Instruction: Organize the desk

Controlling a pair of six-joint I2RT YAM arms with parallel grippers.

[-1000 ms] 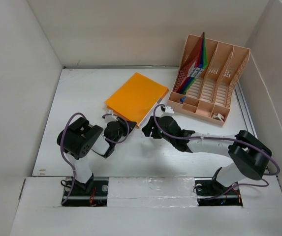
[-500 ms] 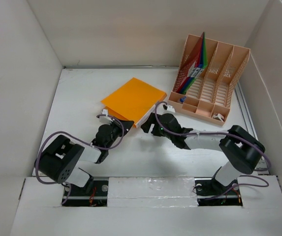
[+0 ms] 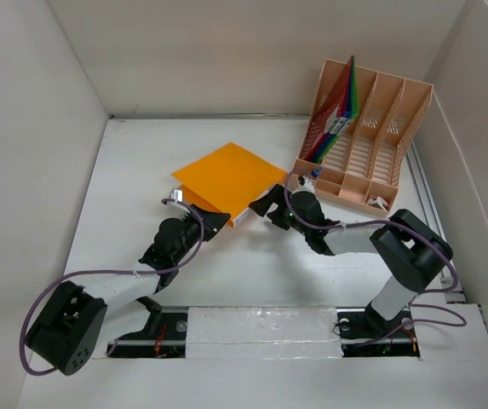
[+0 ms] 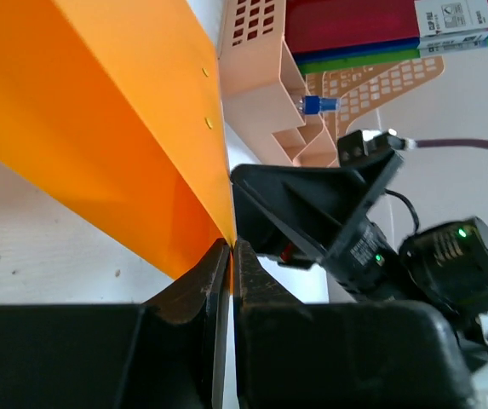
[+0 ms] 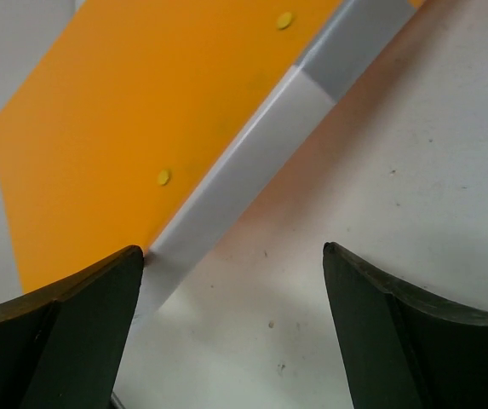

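An orange folder [image 3: 226,175] with a pale grey spine lies on the white desk [image 3: 133,162], its near corner raised. My left gripper [image 3: 216,219] is shut on that near corner; in the left wrist view the jaws [image 4: 229,244] pinch the orange cover [image 4: 99,119]. My right gripper [image 3: 266,204] is open and empty at the folder's right edge. In the right wrist view [image 5: 231,251] its left finger touches the grey spine of the folder [image 5: 141,111], with bare desk between the fingers.
A peach slotted file rack [image 3: 371,141] stands at the back right, with red, blue and green folders [image 3: 341,106] in its left slot and small items in its front trays. It also shows in the left wrist view [image 4: 261,77]. White panels wall three sides.
My left gripper has lifted the folder's corner; the folder has turned and slid left. My right gripper has moved up to the folder's right edge.
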